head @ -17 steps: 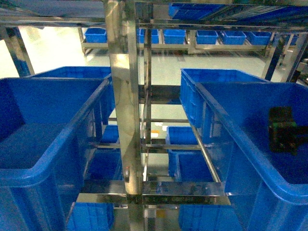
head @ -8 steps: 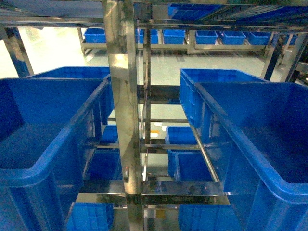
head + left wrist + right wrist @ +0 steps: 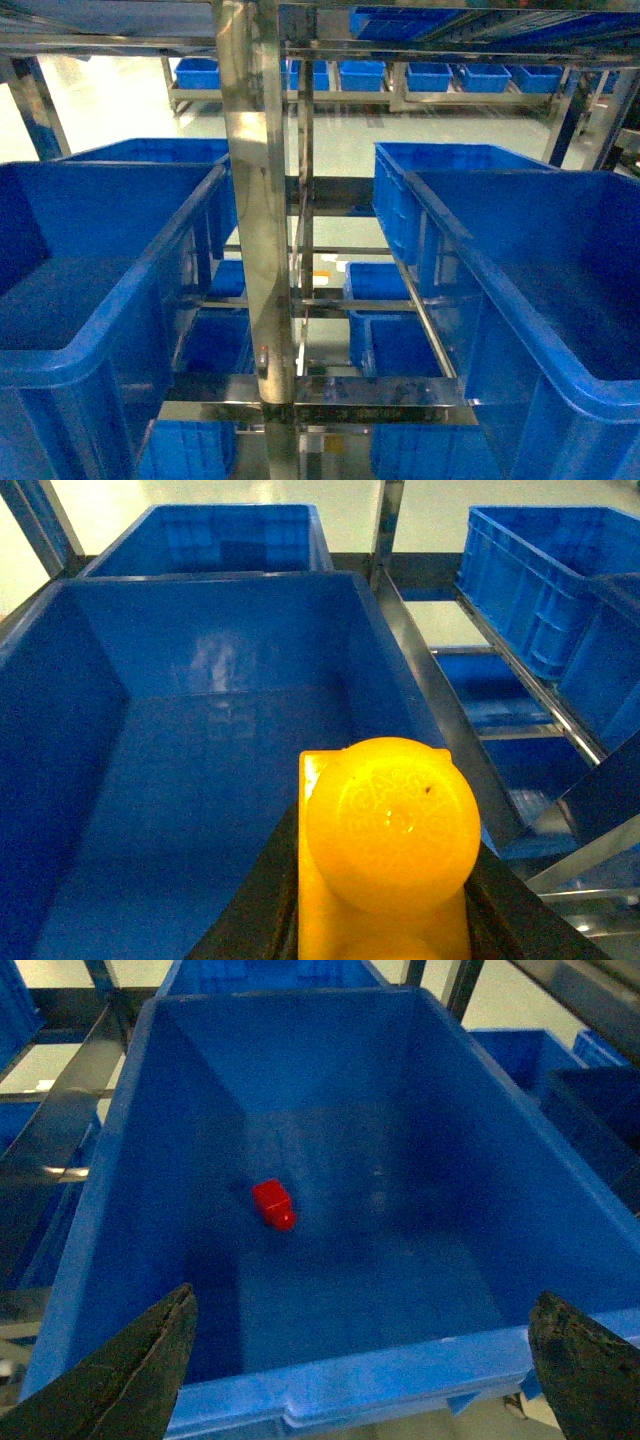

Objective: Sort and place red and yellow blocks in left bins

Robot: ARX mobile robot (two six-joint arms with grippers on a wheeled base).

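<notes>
My left gripper (image 3: pixel 385 890) is shut on the yellow brick (image 3: pixel 385 825), whose round stud faces the camera. It hangs over the near right part of a deep blue bin (image 3: pixel 200 577), the large left bin (image 3: pixel 110 300) in the head view. The red block (image 3: pixel 273 1203) lies on the floor of another blue bin (image 3: pixel 350 1385), left of its middle. My right gripper (image 3: pixel 365 1360) stands open at that bin's near rim, its fingers (image 3: pixel 140 1370) wide apart and holding nothing. Neither gripper shows in the head view.
A steel rack post (image 3: pixel 250 200) rises between the left bin and the right bin (image 3: pixel 470 260). More blue bins (image 3: pixel 455 160) stand behind and on lower shelves (image 3: pixel 385 345). A steel rail (image 3: pixel 440 700) runs along the left bin's right side.
One second ago a dark part of the right arm showed inside the right bin in the head view; it has since left that view. The bins have not moved.
</notes>
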